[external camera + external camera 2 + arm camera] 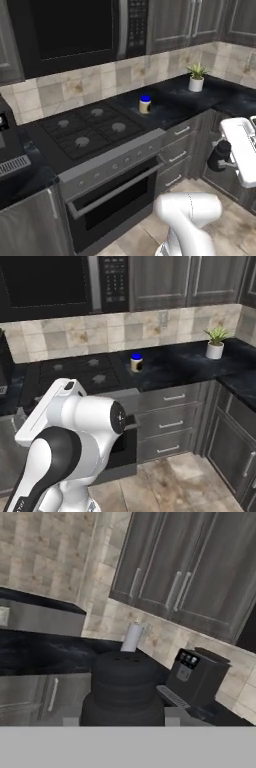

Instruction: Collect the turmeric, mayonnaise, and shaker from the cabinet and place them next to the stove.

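The fingers (121, 718) grip the black shaker (124, 687) in open air, while the mayonnaise (145, 104) stands on the worktop (175, 107) just beside the stove (92, 127) edge.

1. evenly and softly lit, no single light source to pick out.
2. dim over the black countertop (175, 107), with faint pale sheen on its marbling.
3. only weak shadows beneath the mayonnaise (145, 104) and potted plant (196, 78).
4. coarse and slightly soft throughout; tile edges blurred, no edge distortion.
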### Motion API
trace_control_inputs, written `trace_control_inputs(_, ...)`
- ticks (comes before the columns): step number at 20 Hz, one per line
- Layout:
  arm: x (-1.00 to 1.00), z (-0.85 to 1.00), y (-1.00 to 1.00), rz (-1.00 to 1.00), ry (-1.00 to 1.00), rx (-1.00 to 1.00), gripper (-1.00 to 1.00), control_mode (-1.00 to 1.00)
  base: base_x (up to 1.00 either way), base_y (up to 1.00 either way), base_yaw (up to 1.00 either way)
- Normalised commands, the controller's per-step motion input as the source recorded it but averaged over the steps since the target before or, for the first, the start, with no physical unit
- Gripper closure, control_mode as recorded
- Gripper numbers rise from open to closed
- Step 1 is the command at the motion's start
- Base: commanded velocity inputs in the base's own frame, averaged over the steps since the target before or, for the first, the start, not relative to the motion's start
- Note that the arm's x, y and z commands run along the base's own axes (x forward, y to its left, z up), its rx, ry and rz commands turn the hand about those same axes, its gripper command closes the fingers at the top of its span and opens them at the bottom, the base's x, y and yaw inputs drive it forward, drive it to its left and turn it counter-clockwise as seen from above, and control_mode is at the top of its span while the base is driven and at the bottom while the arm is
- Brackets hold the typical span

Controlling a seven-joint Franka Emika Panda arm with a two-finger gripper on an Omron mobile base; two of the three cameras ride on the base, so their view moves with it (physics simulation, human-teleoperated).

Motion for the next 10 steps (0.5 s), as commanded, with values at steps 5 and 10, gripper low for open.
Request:
trace_control_inputs(5,0.0,0.0,0.0,0.0,0.0,0.0,1.0,1.0,0.73,-0.38,0.22)
trace_control_inputs(10,0.0,0.0,0.0,0.0,0.0,0.0,1.0,1.0,0.7,-0.29,0.22)
